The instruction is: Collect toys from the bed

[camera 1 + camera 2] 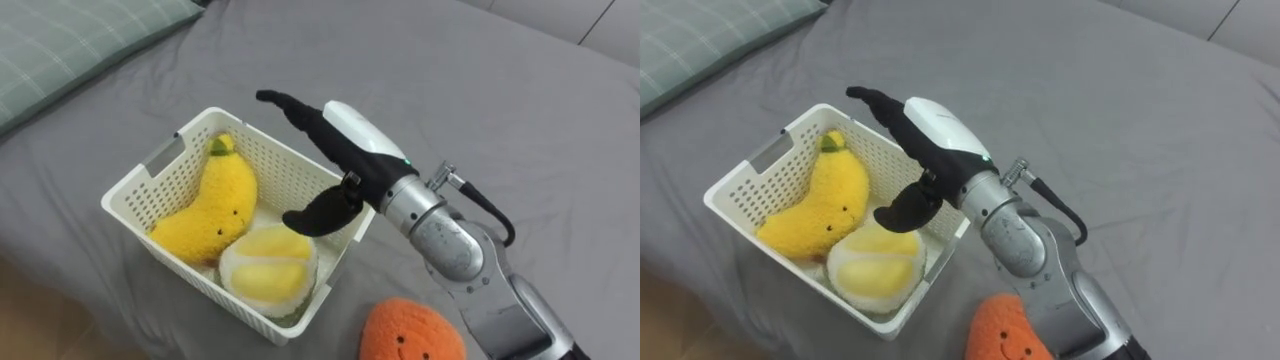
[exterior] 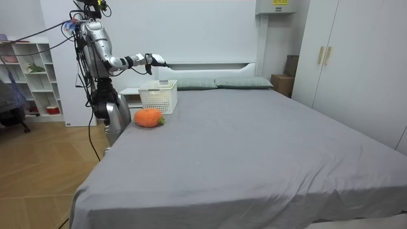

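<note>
A white plastic basket (image 1: 140,185) (image 1: 745,170) sits on the grey bed and holds a yellow banana plush (image 1: 215,200) (image 1: 825,200) and a round pale-yellow plush (image 1: 268,262) (image 1: 877,265). My right hand (image 1: 335,150) (image 1: 930,135) hovers open above the basket's right rim, fingers stretched out and thumb hanging down, holding nothing. An orange round plush (image 1: 410,332) (image 1: 1005,335) lies on the bed just right of the basket, near my forearm. In the room view I stand at the bed's head corner with my right hand (image 2: 154,60) extended over the basket (image 2: 158,97), the orange plush (image 2: 147,117) in front of it.
A green checked pillow (image 1: 70,45) lies at the upper left of the bed. Grey sheet (image 1: 480,110) stretches wide to the right and beyond. In the room view, a white shelf (image 2: 28,76) stands behind me and wardrobes (image 2: 343,57) line the far wall.
</note>
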Robot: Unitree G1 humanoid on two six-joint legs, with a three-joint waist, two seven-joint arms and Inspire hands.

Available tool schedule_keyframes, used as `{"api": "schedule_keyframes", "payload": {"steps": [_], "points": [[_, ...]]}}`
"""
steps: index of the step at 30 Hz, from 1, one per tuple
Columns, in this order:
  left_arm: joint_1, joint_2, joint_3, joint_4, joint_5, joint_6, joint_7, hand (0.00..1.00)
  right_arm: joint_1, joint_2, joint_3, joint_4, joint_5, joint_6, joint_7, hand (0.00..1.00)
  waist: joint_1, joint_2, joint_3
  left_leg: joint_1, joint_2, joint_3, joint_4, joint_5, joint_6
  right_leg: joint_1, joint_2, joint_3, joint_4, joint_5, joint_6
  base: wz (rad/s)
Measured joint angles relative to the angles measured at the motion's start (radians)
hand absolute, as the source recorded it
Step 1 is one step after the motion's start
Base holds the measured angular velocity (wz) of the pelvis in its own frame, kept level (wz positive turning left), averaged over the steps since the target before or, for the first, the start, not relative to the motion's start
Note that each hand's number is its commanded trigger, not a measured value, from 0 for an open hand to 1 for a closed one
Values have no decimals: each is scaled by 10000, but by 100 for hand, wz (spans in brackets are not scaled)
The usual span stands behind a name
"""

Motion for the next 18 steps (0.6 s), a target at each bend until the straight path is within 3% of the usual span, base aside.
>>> {"api": "schedule_keyframes", "payload": {"steps": [12, 14, 17, 18], "points": [[98, -29, 347, -211, 13, -2, 6, 0, 144, -70, -710, -1, 439, -51, -700, 0, -240, 17, 8, -6, -2, 2, 2, -1, 0, 23, 1, 78, 4, 0, 0, 0], [72, -33, 363, -243, -2, -8, 19, 0, 436, -73, -883, 1, 482, -220, -939, 0, -264, 37, 1, 25, -1, 18, 6, -1, 1, 28, 3, 156, 3, 0, 0, -2], [116, -120, 433, -251, -86, -17, 46, 0, 970, -77, -1050, 198, 594, -371, -1024, 0, -355, 139, 59, 214, 5, 137, -11, -2, 8, 168, -2, 239, 2, -1, 1, -9], [153, -163, 547, -253, -81, -20, 45, 0, 1194, -74, -1197, 331, 587, -377, -1025, 0, -475, 166, 39, 255, 2, 137, -26, -8, 16, 186, -7, 244, 5, -4, 7, -4]]}}
